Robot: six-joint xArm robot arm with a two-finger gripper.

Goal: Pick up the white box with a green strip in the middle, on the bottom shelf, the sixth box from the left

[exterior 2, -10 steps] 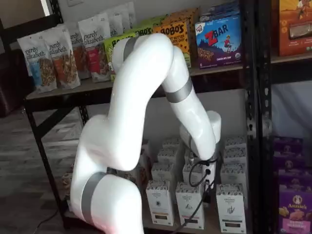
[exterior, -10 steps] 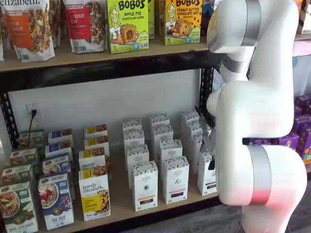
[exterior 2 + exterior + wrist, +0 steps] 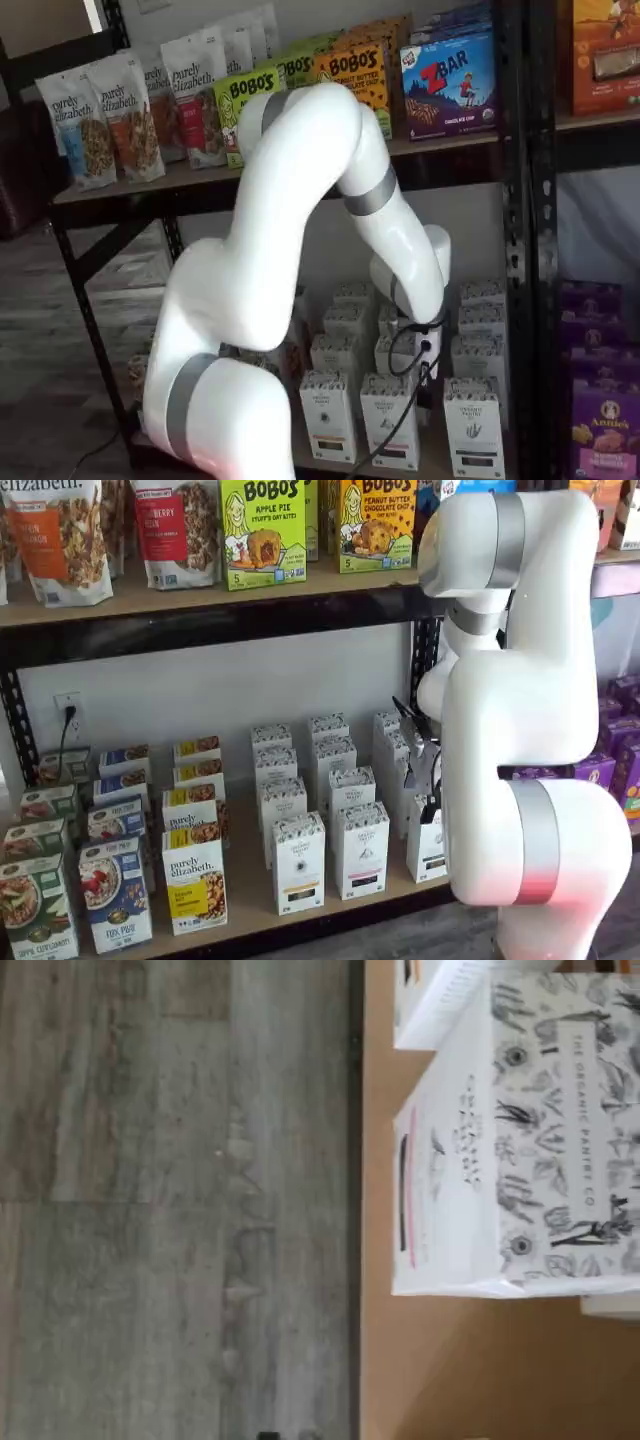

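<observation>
The white box [image 3: 427, 848] stands at the front of the bottom shelf [image 3: 250, 905], rightmost of the front white cartons and partly behind my arm. The wrist view looks down on its pink-striped neighbour's dark-patterned top and white front face [image 3: 520, 1160], close to the shelf's front rail [image 3: 355, 1210]. My gripper [image 3: 430, 802] hangs by the gap to the left of this box, a cable beside it, and it also shows low under the forearm [image 3: 425, 352]. Its black fingers are seen side-on and mostly hidden, standing wide. Nothing is held.
Rows of like white cartons [image 3: 298, 865] fill the shelf to the left, with colourful cereal boxes [image 3: 195, 885] further left. Purple boxes [image 3: 600, 420] sit beyond the black upright [image 3: 520, 250]. Bags and bar boxes line the upper shelf [image 3: 200, 585]. Grey plank floor [image 3: 150, 1210] lies below.
The arm's upper links have swung a little, the elbow shifting sideways. The gripper stays by the same gap between the white cartons, and no box has moved.
</observation>
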